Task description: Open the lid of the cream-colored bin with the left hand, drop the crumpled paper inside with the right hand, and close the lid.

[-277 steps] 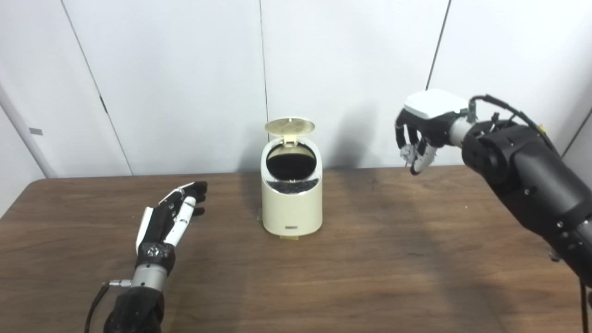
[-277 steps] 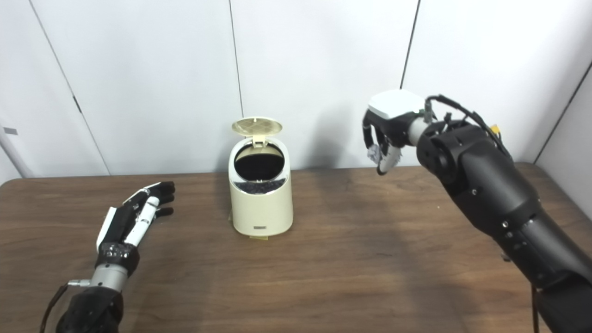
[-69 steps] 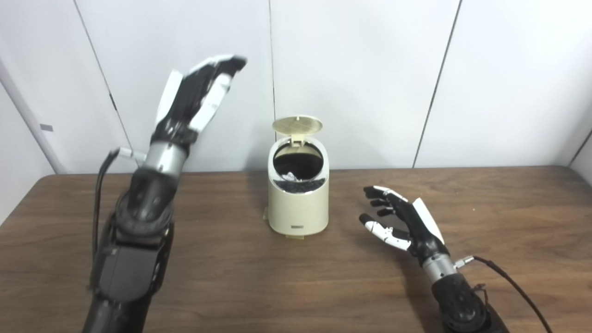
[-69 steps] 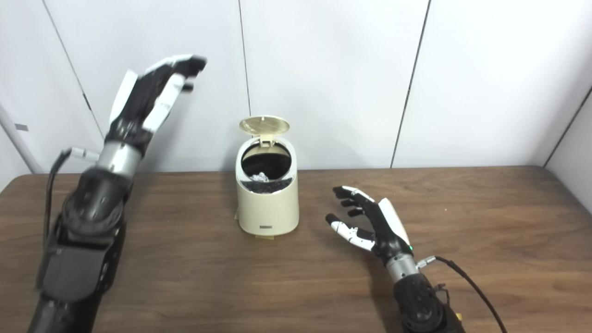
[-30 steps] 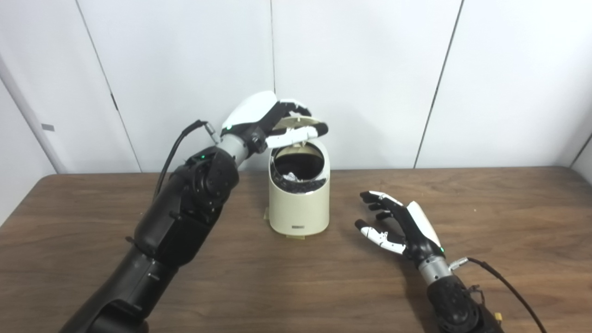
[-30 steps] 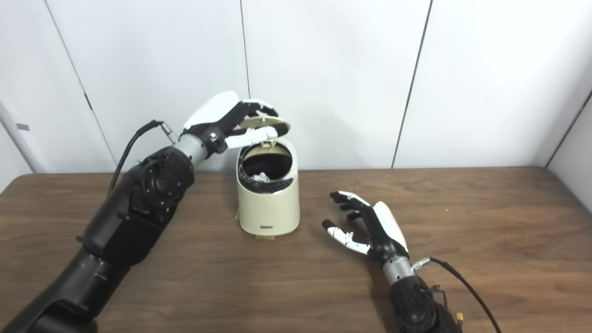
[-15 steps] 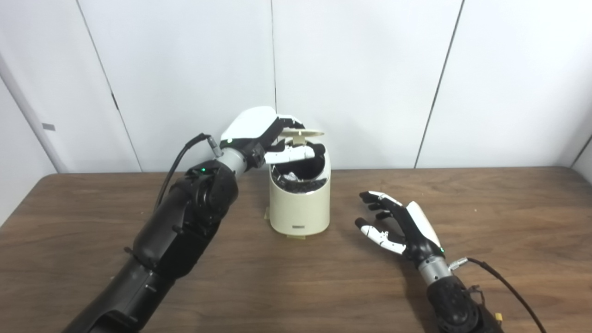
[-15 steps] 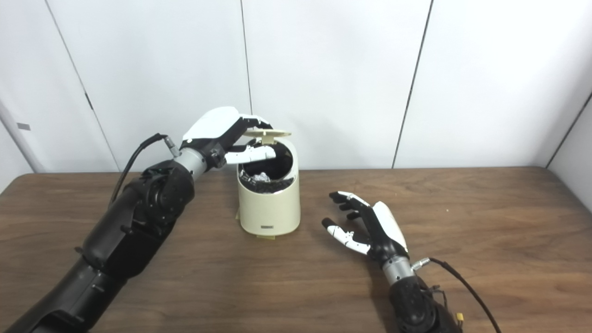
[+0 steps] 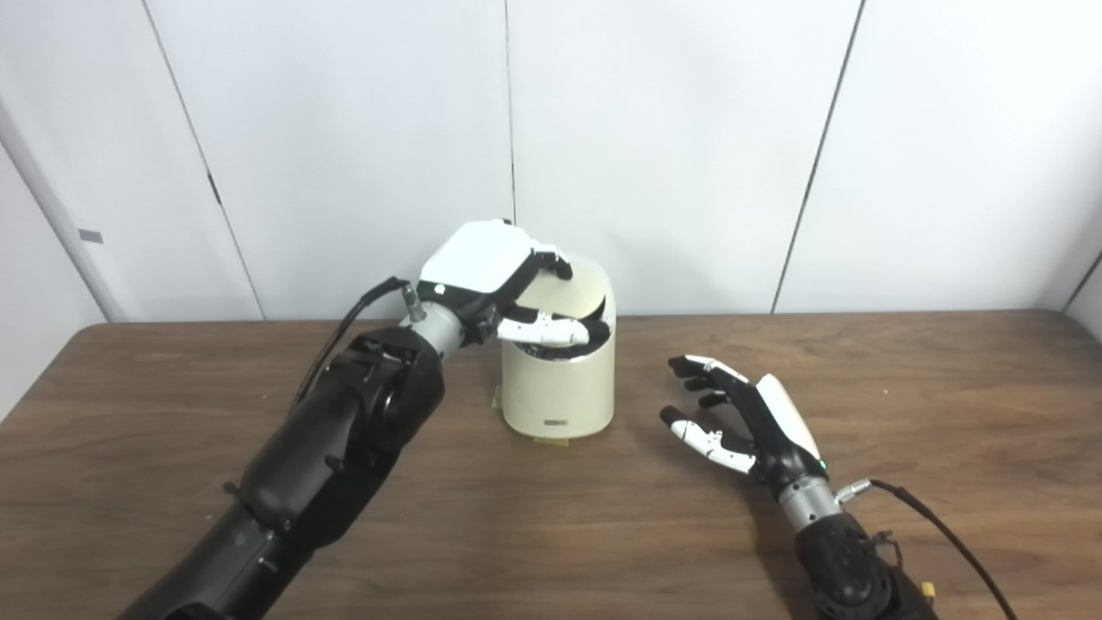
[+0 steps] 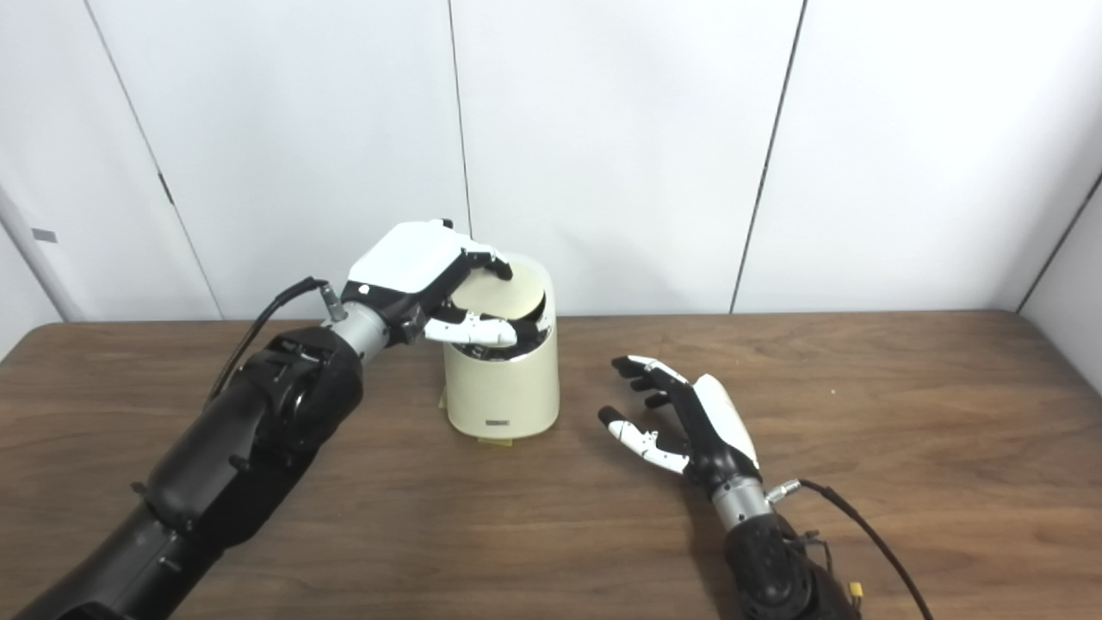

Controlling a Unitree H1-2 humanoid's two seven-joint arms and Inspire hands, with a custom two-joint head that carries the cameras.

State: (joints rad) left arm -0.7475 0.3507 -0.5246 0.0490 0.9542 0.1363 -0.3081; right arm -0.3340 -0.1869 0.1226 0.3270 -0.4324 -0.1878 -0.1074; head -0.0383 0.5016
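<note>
Lid (image 9: 568, 291) now nearly shut on bin (image 9: 558, 383), left hand (image 9: 495, 280) clasping it; right hand (image 9: 749, 424) spread empty

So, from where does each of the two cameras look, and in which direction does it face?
Left eye view: on the head, looking forward and down at the table and white wall; the bin sits just right of centre. Both arms enter from below, the left hand on the lid, the right hand open beside the bin.
Right eye view: beside it, a little to the right, so the bin appears left of centre.
Both share the bin, lid, hands, table and wall.
</note>
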